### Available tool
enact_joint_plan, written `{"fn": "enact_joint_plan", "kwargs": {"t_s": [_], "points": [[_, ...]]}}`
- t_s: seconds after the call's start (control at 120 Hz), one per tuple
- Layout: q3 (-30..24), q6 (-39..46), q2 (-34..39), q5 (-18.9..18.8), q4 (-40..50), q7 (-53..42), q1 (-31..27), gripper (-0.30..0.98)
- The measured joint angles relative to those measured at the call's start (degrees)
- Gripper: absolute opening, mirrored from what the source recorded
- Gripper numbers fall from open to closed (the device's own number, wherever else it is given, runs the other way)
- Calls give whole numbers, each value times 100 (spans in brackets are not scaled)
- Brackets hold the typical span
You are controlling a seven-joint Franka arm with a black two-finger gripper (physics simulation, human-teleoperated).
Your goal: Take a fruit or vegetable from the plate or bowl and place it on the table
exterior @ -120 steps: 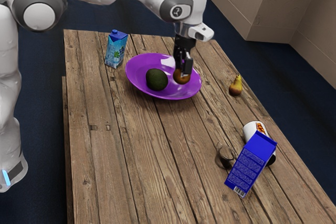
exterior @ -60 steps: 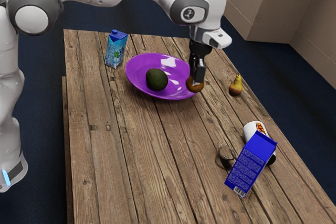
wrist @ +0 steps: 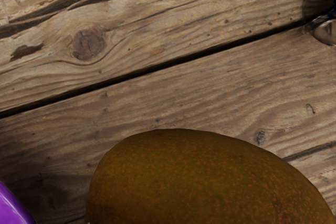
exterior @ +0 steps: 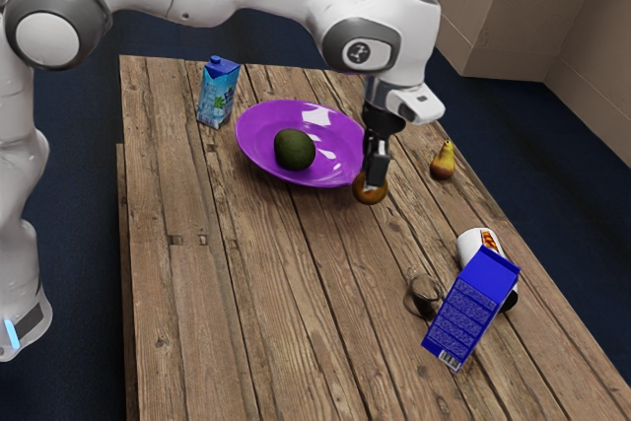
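Exterior view, gripper [exterior: 371, 181]: pinching the brown fruit [exterior: 371, 197], fingers against its sides, fruit low in the grip.
Brown fruit: just beyond the purple bowl's [exterior: 340, 147] rim, on the side toward the exterior view's right; cannot tell whether its underside meets wood.
Avocado: in the bowl [exterior: 295, 150]; leave it be.
Neighbours: pear [exterior: 443, 162] off to one side; glass [exterior: 425, 289], blue carton [exterior: 471, 308] and white container [exterior: 477, 241] grouped further along.
Table: bare planks [exterior: 296, 288] between bowl and glass; good landing ground, I judge.

Wrist view, brown fruit: large, close under the hand, its long rounded side showing; bare wood beside it.
Purple rim: near the fruit, strip of wood between. Worth a little more sideways clearance before lowering, so neither fruit nor hand clips it.
Glass edge: well apart from the fruit; no call to go that way.
Descent: slow and straight, till the wood takes the weight.
Release: part the fingers gently and evenly, then lift straight up; round skin may roll if nudged or dropped.
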State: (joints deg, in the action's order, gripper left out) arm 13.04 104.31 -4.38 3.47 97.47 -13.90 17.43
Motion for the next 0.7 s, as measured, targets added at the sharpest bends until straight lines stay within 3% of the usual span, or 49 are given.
{"fn": "enact_joint_plan", "kwargs": {"t_s": [0.133,0.217,0.342,0.7], "points": [[-2,34,-20,-39,-1,-1,74,12],[-2,93,-41,-58,0,-27,112,35],[-14,181,-48,-18,7,-73,149,52],[-21,314,-56,52,6,-189,150,66]]}}
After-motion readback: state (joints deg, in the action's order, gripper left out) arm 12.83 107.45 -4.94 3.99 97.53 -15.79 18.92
